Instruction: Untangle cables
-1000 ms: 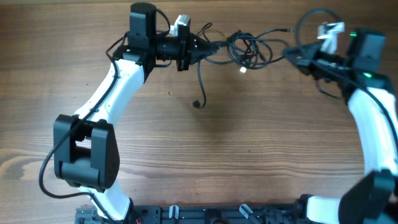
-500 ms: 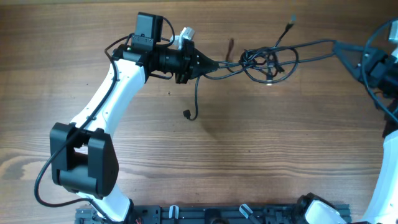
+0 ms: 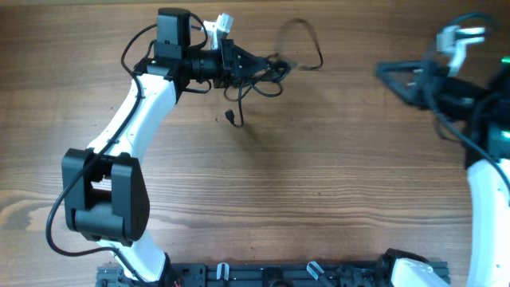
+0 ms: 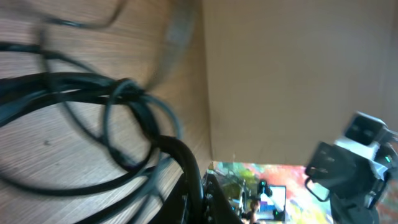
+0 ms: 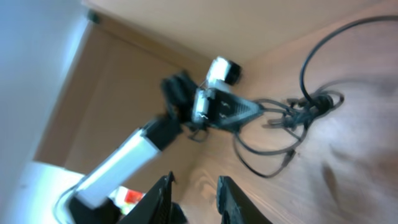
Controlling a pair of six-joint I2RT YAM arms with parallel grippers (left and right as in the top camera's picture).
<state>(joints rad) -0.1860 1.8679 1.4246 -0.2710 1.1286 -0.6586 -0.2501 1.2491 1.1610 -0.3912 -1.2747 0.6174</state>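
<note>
The cables (image 3: 269,70) are thin black cords bunched in loops at the tips of my left gripper (image 3: 256,63), which is shut on them. One blurred loop (image 3: 300,41) arcs out to the right, and a strand ends in a small plug (image 3: 229,118) below. In the left wrist view the cables (image 4: 124,118) loop just ahead of my shut left gripper (image 4: 202,190). My right gripper (image 3: 384,72) stands far to the right, open and holding nothing. In the right wrist view, my right gripper (image 5: 194,202) has bare wood between its fingers and the cables (image 5: 301,107) lie far ahead.
The wooden table (image 3: 319,175) runs under both arms. A black rail (image 3: 271,275) lines the front edge. The left arm's white link (image 3: 135,112) slants across the left side. The right arm's own thick black wires (image 3: 446,119) hang near its wrist.
The right gripper has opened and let the cable go. The stretched bundle has sprung back left to the left gripper. The left arm has shifted slightly left and back.
</note>
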